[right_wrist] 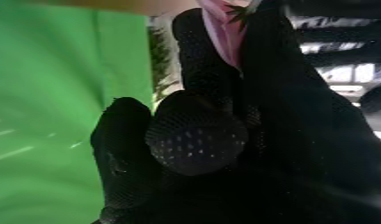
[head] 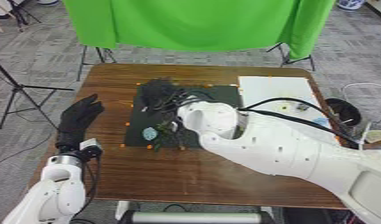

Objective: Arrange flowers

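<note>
Head view
Left hand (head: 77, 116): we find it over the left side of the brown table (head: 169, 182), fingers loosely extended and pointing forward, partly open and holding nothing.
Right hand (head: 156, 94): we see it over the dark mat (head: 138, 120), toward the mat's far left part; its arm reaches across from the right.
Leaves (head: 164, 136): we make out a small green cluster on the mat, just beside a pale blue oval (head: 150, 133).
Sheet (head: 266, 92): white, we see it lying to the right of the mat.
Cloth (head: 200, 25): green, it hangs beyond the table.

Right wrist view
Right hand (right_wrist: 197, 145): we see it narrow, pinching the flower.
Flower (right_wrist: 224, 35): pink, we find its petals between the glove's fingers, with a bit of green at them.
Backdrop: we see the green cloth beside the hand.
</note>
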Tool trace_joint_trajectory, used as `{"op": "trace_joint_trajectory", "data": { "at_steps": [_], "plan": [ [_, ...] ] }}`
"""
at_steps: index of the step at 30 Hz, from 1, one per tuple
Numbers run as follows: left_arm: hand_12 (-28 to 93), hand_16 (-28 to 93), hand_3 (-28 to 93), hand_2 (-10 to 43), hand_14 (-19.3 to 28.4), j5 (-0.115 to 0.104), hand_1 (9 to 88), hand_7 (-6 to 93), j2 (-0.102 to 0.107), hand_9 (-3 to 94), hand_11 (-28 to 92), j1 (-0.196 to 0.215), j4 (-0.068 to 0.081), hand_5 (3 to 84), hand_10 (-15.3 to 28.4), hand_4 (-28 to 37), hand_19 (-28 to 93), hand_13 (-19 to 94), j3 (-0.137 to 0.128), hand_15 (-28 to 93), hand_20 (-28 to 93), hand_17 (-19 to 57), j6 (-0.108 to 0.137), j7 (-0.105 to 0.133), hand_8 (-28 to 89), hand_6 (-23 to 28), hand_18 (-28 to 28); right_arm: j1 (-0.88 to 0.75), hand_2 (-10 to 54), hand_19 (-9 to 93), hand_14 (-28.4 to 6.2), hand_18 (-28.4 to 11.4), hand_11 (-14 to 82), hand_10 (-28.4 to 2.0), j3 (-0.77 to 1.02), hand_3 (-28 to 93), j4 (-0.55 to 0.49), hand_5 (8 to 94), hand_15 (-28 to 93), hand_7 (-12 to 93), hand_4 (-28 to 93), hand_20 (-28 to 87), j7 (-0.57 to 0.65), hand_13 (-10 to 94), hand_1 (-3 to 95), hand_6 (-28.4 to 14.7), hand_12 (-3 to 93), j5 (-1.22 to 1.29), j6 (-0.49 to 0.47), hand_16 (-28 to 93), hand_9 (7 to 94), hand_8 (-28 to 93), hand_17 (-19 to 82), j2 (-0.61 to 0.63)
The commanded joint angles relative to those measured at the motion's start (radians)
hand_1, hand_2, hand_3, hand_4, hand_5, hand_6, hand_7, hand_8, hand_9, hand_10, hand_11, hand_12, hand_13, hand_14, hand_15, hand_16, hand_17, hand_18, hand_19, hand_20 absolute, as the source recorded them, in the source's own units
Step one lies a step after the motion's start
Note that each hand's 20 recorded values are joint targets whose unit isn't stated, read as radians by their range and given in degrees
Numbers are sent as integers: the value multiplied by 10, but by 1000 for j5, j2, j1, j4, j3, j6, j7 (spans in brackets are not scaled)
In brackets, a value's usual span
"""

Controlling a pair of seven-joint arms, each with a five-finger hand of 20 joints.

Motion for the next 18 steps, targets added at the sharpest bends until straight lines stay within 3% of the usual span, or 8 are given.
{"op": "trace_joint_trajectory", "data": {
  "at_steps": [1, 18],
  "plan": [
    [108, -23, 710, -23, 164, -16, 143, 155, -6, 462, 184, -3, 16, 480, 129, -283, 108, 380, 11, 182, 160, 83, -45, 23, -76, 20, 126, 11, -95, 932, -11, -105, 47, -109, -17, 630, 78, 781, 570, 250, -184, 560, -4, 930, 600, 15, 353, -48, -14, 368, 886, 12, 678, -86],
    [111, -16, 715, -31, 163, -6, 153, 148, -6, 458, 175, -23, 27, 477, 129, -283, 97, 379, 24, 170, 162, 80, -64, 8, -72, 21, 128, -29, -95, 932, -13, -108, 41, -103, -2, 627, 193, 768, 578, 256, -191, 571, 38, 926, 594, 25, 331, -91, -77, 364, 876, -2, 675, -117]
  ]
}}
